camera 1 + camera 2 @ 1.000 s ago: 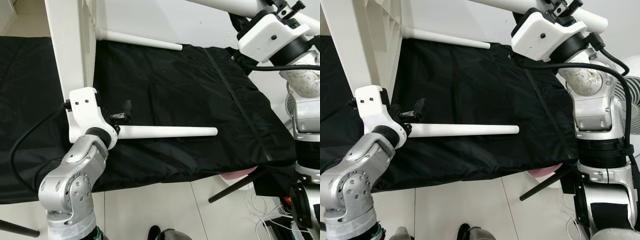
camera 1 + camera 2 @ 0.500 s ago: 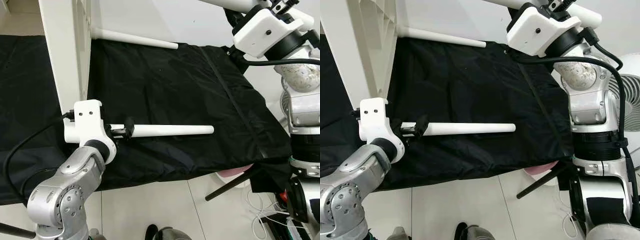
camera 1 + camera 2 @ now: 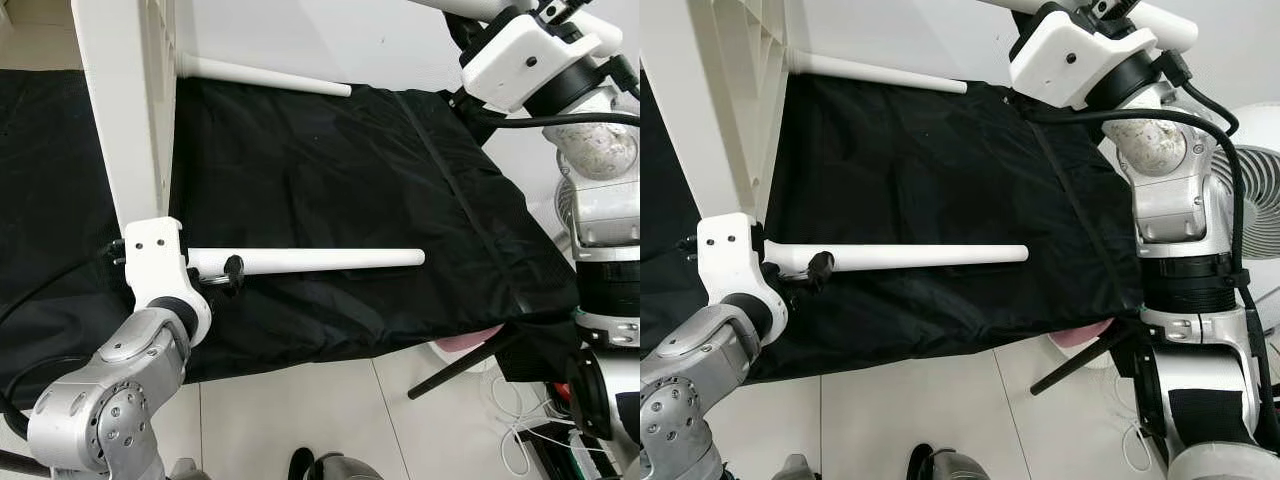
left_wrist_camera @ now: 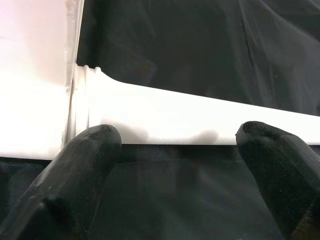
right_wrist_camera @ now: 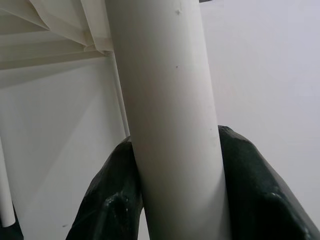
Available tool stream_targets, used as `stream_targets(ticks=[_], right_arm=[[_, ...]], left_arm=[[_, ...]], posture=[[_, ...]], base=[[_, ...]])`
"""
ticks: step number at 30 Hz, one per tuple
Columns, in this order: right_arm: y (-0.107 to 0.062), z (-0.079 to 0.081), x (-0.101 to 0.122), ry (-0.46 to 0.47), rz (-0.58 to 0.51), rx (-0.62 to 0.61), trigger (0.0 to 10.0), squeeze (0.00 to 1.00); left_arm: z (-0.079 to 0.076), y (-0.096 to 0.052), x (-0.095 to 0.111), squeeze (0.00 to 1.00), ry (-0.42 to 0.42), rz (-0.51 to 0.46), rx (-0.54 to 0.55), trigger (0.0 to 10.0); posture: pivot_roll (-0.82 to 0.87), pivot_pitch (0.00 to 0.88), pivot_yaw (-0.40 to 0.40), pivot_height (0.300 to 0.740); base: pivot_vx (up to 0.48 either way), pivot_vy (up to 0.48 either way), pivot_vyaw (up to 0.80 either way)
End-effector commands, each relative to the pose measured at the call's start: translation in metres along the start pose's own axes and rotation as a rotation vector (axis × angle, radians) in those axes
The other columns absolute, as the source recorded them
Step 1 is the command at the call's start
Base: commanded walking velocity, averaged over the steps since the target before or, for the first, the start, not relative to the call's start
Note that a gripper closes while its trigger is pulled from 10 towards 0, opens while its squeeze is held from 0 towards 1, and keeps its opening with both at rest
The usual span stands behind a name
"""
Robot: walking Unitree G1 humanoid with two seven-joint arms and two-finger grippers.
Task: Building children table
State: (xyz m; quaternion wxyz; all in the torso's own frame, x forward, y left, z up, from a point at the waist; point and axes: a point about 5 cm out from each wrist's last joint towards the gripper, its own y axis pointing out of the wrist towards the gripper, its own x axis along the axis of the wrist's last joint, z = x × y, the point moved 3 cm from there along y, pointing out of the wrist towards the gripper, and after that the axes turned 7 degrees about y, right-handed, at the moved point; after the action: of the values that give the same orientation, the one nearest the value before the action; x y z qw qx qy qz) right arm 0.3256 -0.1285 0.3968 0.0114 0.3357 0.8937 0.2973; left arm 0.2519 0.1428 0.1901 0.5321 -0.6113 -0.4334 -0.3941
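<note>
The white children's table lies on its side on a black cloth [image 3: 350,170], its tabletop [image 3: 120,110] standing upright at the left. A white leg [image 3: 320,260] sticks out to the right from its lower corner. My left gripper [image 3: 232,272] is open at that leg's base, its fingers [image 4: 85,160] spread just in front of the joint with the tabletop. A second leg [image 3: 265,77] juts out farther back. At the top right my right gripper [image 5: 175,165] is shut on a third white leg [image 5: 165,75], raised above the cloth.
The cloth's front edge drops to a white tiled floor [image 3: 320,420]. A black stand leg [image 3: 460,365] and loose cables [image 3: 520,430] sit at the lower right. A white fan [image 3: 1255,200] stands at the right edge.
My left gripper has come down to the lower leg and now sits at the leg's base. The right gripper keeps its hold on the upper leg.
</note>
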Motion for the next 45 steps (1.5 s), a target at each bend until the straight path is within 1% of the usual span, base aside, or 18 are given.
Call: stream_targets(ticks=[1,8,11,14,16,21,26,29,32,33,34,35,36,39,40,43,44,45], right_arm=[[0.002,-0.042,0.007,0.073,-0.052,-0.265,10.0,0.0],[0.002,-0.044,0.009,0.063,-0.061,-0.278,10.0,0.0],[0.002,-0.041,0.009,0.062,-0.068,-0.278,10.0,0.0],[0.004,-0.037,0.01,0.073,-0.073,-0.279,10.0,0.0],[0.006,-0.035,0.012,0.083,-0.081,-0.286,10.0,0.0],[0.006,-0.037,0.016,0.087,-0.095,-0.314,10.0,0.0],[0.005,-0.041,0.017,0.086,-0.1,-0.354,10.0,0.0],[0.004,-0.042,0.018,0.074,-0.099,-0.362,10.0,0.0],[0.004,-0.043,0.018,0.068,-0.098,-0.368,10.0,0.0],[0.004,-0.043,0.018,0.068,-0.097,-0.367,10.0,0.0],[0.005,-0.044,0.018,0.069,-0.096,-0.364,10.0,0.0],[0.005,-0.044,0.018,0.071,-0.096,-0.362,10.0,0.0],[0.005,-0.044,0.018,0.07,-0.097,-0.36,10.0,0.0],[0.005,-0.044,0.018,0.069,-0.097,-0.36,10.0,0.0],[0.005,-0.043,0.018,0.075,-0.099,-0.352,10.0,0.0],[0.008,-0.036,0.019,0.094,-0.11,-0.316,10.0,0.0],[0.01,-0.025,0.021,0.104,-0.126,-0.26,10.0,0.0],[0.01,-0.025,0.021,0.104,-0.126,-0.26,10.0,0.0]], left_arm=[[-0.019,0.0,-0.026,0.0,-0.141,0.117,-0.026,10.0],[-0.022,-0.006,-0.029,0.0,-0.167,0.154,-0.05,10.0],[-0.024,-0.013,-0.025,0.0,-0.125,0.149,-0.094,10.0],[-0.024,-0.015,-0.021,0.0,-0.127,0.136,-0.101,10.0],[-0.024,-0.015,-0.022,0.0,-0.143,0.142,-0.092,10.0],[-0.028,-0.013,-0.025,0.0,-0.188,0.164,-0.101,10.0],[-0.034,-0.005,-0.026,0.0,-0.242,0.183,-0.125,10.0],[-0.035,-0.006,-0.025,0.0,-0.234,0.185,-0.129,10.0],[-0.033,-0.007,-0.025,0.0,-0.223,0.183,-0.12,10.0],[-0.031,-0.008,-0.025,0.2,-0.214,0.181,-0.119,10.0],[-0.03,-0.009,-0.025,0.53,-0.208,0.179,-0.117,10.0],[-0.029,-0.01,-0.025,0.65,-0.204,0.177,-0.116,10.0],[-0.028,-0.01,-0.027,0.98,-0.199,0.183,-0.113,10.0],[-0.027,-0.011,-0.029,0.98,-0.195,0.189,-0.111,10.0],[-0.025,-0.01,-0.031,0.95,-0.196,0.201,-0.098,10.0],[-0.023,-0.007,-0.032,0.94,-0.179,0.213,-0.089,10.0],[-0.024,-0.005,-0.031,0.97,-0.07,0.199,-0.109,10.0],[-0.024,-0.005,-0.031,0.97,-0.07,0.199,-0.109,10.0]], posture=[[0.03,0.12,-0.113,0.74],[0.04,0.121,-0.115,0.74],[0.04,0.126,-0.121,0.74],[0.05,0.129,-0.119,0.74],[0.05,0.13,-0.118,0.74],[0.05,0.131,-0.117,0.74],[0.04,0.128,-0.114,0.74],[0.04,0.128,-0.111,0.74],[0.04,0.13,-0.111,0.74],[0.04,0.129,-0.11,0.74],[0.04,0.132,-0.111,0.74],[0.04,0.132,-0.111,0.74],[0.05,0.134,-0.112,0.74],[0.05,0.134,-0.112,0.74],[0.05,0.138,-0.112,0.74],[0.05,0.141,-0.113,0.74],[0.05,0.142,-0.116,0.74],[0.05,0.142,-0.116,0.74]], base=[[0.0,0.0,0.0],[0.0,0.0,0.0],[0.0,0.0,0.0],[0.0,0.0,0.0],[0.0,0.0,0.0],[0.0,0.0,0.0],[0.0,0.0,0.0],[0.0,0.0,0.0],[0.0,0.0,0.0],[0.0,0.0,0.0],[0.0,0.0,0.0],[0.0,0.0,0.0],[0.0,0.0,0.0],[0.0,0.0,0.0],[0.0,0.0,0.0],[0.0,0.0,0.0],[0.0,0.0,0.0],[0.0,0.0,0.0]])
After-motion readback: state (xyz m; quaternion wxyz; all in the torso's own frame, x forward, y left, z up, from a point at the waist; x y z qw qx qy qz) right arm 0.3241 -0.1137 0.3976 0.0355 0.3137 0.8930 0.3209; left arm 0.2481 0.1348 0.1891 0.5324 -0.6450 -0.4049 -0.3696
